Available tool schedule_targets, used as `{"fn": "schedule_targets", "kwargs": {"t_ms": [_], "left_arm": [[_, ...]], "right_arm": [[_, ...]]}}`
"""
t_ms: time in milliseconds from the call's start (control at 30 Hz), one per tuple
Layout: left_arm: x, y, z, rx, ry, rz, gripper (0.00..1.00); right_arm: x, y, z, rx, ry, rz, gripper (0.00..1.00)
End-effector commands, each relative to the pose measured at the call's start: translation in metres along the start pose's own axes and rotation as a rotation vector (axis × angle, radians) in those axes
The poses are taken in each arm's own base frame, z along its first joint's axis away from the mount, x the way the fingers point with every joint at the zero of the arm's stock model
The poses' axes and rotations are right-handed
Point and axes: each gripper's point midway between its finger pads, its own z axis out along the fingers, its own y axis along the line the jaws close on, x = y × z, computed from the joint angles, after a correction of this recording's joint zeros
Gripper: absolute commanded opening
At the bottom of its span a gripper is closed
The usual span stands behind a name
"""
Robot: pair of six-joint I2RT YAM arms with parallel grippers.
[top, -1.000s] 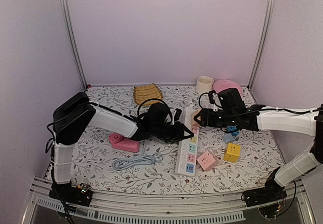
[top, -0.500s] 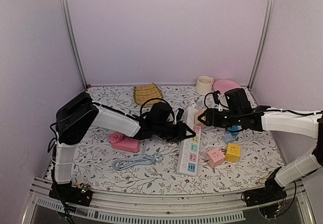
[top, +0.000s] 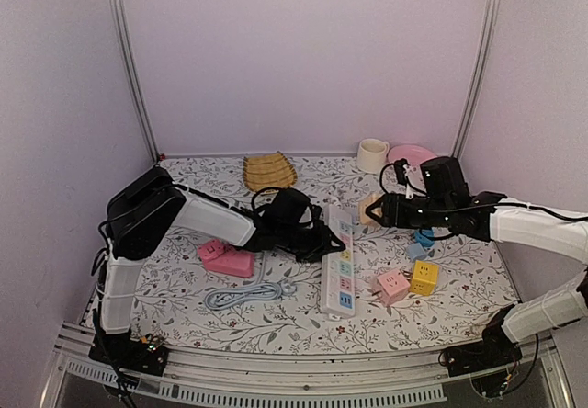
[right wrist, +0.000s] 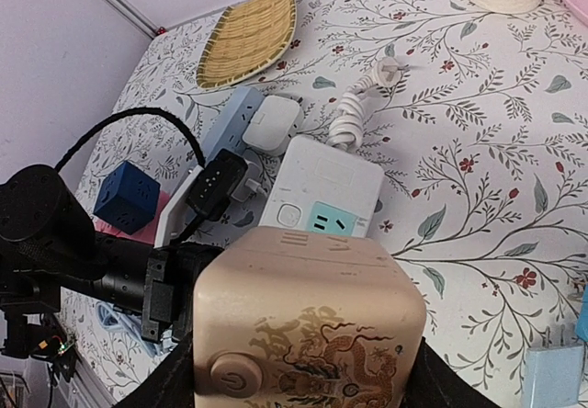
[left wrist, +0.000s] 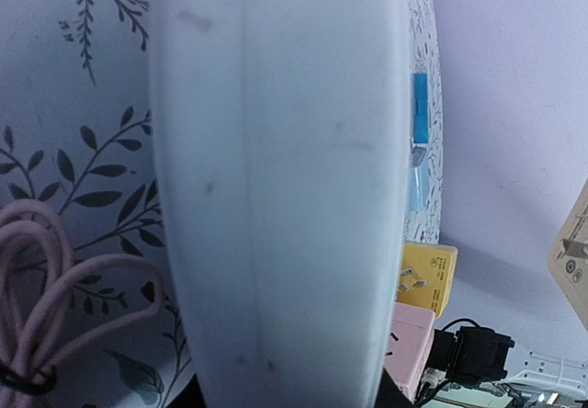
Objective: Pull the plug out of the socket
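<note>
The beige cube plug [top: 370,209] is being carried rightward, clear of the socket [top: 339,263] now, so the pull is basically being wrapped up. It's being squeezed by the right end effector [top: 382,211], jaws partly open around it, while the socket is being clamped on the surface [top: 276,321] by the left end effector [top: 328,241], jaws narrowed.
</note>
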Motion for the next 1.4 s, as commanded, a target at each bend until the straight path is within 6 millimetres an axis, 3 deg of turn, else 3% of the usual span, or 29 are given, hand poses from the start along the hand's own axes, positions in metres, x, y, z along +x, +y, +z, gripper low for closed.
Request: {"fn": "schedule_targets", "kwargs": {"t_ms": [0,233,500,600,667,800,967,1100,1367], "left_arm": [[-0.002,0.070,0.008,-0.220,-0.031,0.118,0.00],[-0.008,0.057,0.023,-0.191,-0.013,0.129,0.00],[-0.016,0.041,0.036,-0.161,-0.011,0.148,0.07],[-0.017,0.038,0.040,-0.154,-0.005,0.154,0.19],[-0.018,0.034,0.040,-0.148,-0.008,0.164,0.28],[-0.022,0.026,0.033,-0.137,-0.017,0.189,0.53],[-0.031,0.012,0.019,-0.129,-0.046,0.229,0.71],[-0.037,0.001,0.005,-0.133,-0.071,0.272,0.79],[-0.043,-0.015,-0.027,-0.123,-0.115,0.315,0.85]], "right_arm": [[0.000,-0.018,0.005,0.013,0.013,0.038,0.04],[0.029,-0.071,0.026,0.080,0.111,0.159,0.06],[0.051,-0.088,0.046,0.079,0.170,0.204,0.18],[0.055,-0.093,0.049,0.093,0.181,0.212,0.32],[0.057,-0.097,0.048,0.114,0.179,0.213,0.48],[0.060,-0.107,0.041,0.171,0.167,0.208,0.66],[0.054,-0.114,0.032,0.234,0.153,0.187,0.71],[0.047,-0.120,0.024,0.291,0.140,0.171,0.76],[0.040,-0.126,0.013,0.355,0.130,0.149,0.92]]}}
